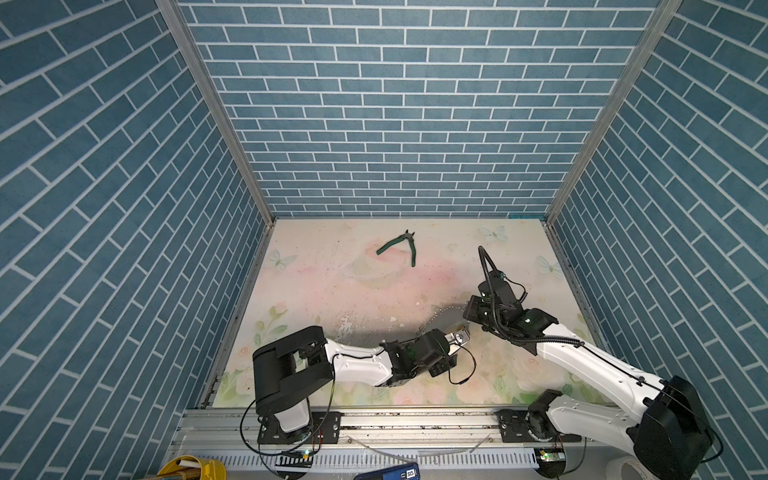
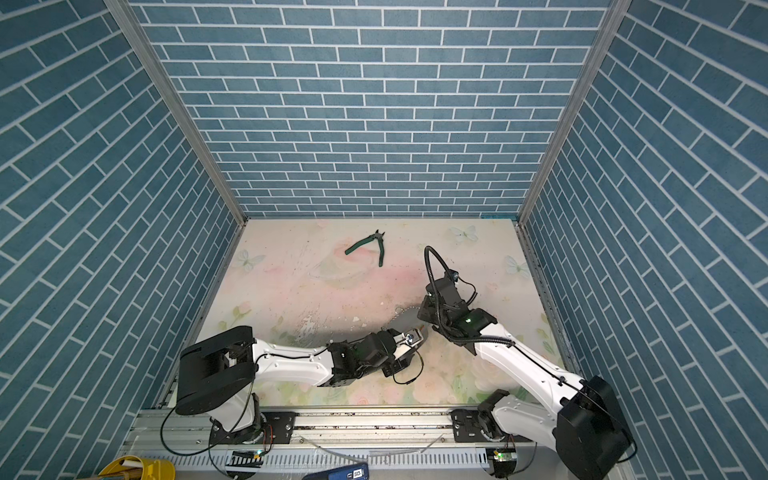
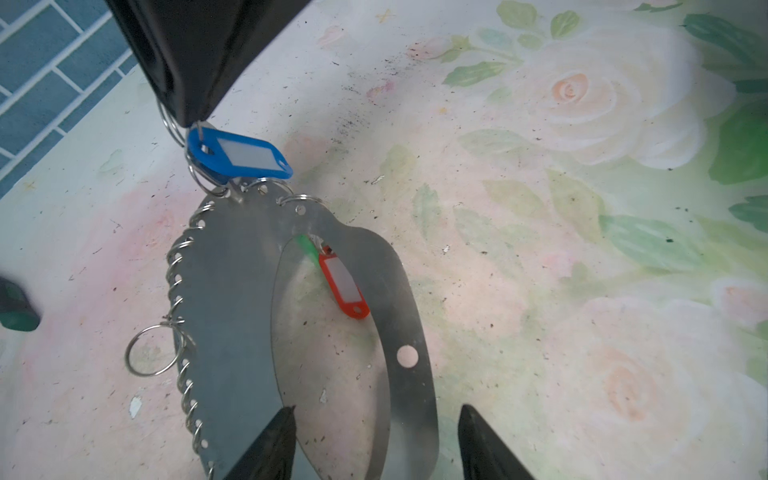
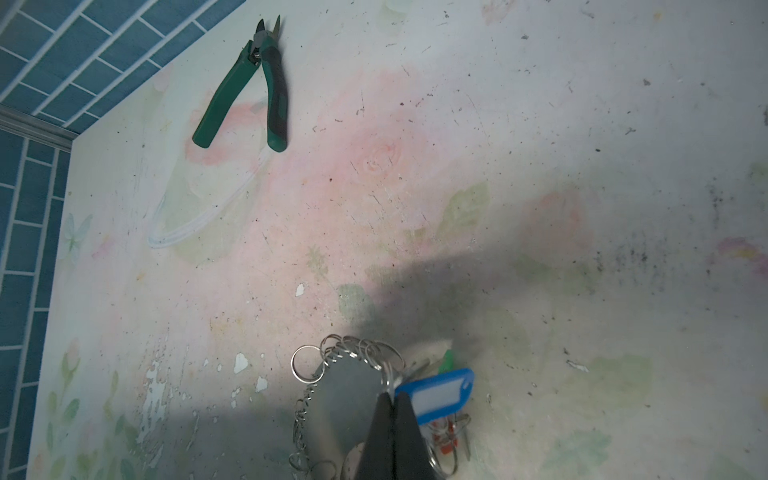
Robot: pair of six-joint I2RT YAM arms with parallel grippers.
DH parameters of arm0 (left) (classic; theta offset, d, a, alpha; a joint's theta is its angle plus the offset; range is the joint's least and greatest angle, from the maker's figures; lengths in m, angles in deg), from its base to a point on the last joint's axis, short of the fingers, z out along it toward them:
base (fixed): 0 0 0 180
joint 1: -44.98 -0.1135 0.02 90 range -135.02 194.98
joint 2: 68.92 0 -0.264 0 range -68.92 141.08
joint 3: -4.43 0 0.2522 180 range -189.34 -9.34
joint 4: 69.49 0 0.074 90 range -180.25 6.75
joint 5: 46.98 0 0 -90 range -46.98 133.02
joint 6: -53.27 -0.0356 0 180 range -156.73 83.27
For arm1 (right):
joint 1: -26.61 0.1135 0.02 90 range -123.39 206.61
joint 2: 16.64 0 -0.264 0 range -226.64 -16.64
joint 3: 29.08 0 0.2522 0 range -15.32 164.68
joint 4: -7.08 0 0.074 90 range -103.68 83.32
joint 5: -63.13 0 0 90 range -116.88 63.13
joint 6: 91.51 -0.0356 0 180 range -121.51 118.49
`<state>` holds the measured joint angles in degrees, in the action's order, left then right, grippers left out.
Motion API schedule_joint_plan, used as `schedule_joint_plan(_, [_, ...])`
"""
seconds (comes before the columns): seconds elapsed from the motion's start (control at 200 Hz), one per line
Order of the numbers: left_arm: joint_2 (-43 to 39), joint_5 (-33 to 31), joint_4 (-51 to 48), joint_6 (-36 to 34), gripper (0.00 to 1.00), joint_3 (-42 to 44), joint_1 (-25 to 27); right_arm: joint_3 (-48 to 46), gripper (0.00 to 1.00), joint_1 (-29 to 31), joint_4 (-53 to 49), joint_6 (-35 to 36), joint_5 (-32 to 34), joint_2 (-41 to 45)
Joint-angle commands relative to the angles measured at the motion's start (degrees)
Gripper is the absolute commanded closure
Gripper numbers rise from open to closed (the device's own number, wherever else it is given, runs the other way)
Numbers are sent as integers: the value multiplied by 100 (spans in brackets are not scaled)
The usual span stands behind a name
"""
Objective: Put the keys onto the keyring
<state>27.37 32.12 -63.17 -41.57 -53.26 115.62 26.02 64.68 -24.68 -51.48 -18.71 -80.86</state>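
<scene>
- Right tool [image 4: 390,399]: jaws pressed together, pinching the silvery ring end of the keys [image 3: 245,156]. The blue tag hangs right at its tip.
- Left tool [image 3: 376,440]: jaws apart, straddling the narrow side of the keyring [image 3: 224,291]. A gap shows beside one finger, so I judge it is not gripping.
- The keyring spans between the two tools, one end at each.
- At the right tool's tip the blue tag touches the small rim rings of the keyring. Whether its ring is threaded through one of them cannot be told.
- Red tag [image 3: 344,286] and green tag [image 3: 306,249] show through the hoop's opening, nearer the right tool. They look to be hung on already.
- Judgement: late stage. What is left is to seat the blue keys on a rim ring and have the right tool let go.
- Green pliers [image 4: 249,87] lie on the desk [image 3: 540,291], well away from both tools.
</scene>
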Motion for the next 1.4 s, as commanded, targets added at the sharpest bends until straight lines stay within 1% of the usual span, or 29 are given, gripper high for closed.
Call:
schedule_joint_plan(0.0, [209, -170, 25, 165, 36, -175, 101, 291, 100, -18, -77, -411, -9, 74])
schedule_joint_plan(0.145, [561, -778, -191, 327, 34, -440, 372, 314, 100, -17, -58, -526, -25, 41])
schedule_joint_plan(0.225, [627, -864, -225, 408, 31, -498, 423, 314, 100, -18, -57, -540, 7, 33])
schedule_joint_plan(0.38, [805, -1494, -528, 528, 32, -716, 462, 318, 100, -18, -46, -581, -10, 25])
schedule_joint_plan(0.49, [968, -1916, -682, 517, 37, -866, 462, 287, 100, -19, -79, -618, 43, 46])
schedule_joint_plan(0.54, [973, -2013, -619, 449, 43, -828, 472, 281, 100, -25, -137, -623, 84, 45])
schedule_joint_plan(0.62, [895, -2057, -447, 311, 52, -690, 466, 260, 100, -34, -222, -627, 148, 49])
schedule_joint_plan(0.86, [630, -2204, -84, 235, 68, -371, 469, 282, 100, -75, -262, -610, 146, -25])
schedule_joint_plan(0.915, [612, -2221, -5, 222, 71, -332, 467, 278, 100, -76, -252, -610, 133, -37])
schedule_joint_plan(0.99, [628, -2305, 54, 141, 77, -321, 465, 270, 100, -71, -259, -609, 126, -46])
schedule_joint_plan(1.125, [593, -2572, 209, -2, 82, -269, 452, 265, 100, -72, -315, -601, 158, -44])
schedule_joint_plan(1.22, [558, -2575, 304, -52, 86, -233, 396, 248, 100, -77, -312, -605, 144, -47])
schedule_joint_plan(1.395, [424, -2546, 353, -53, 89, -177, 282, 237, 100, -80, -328, -601, 155, -79])
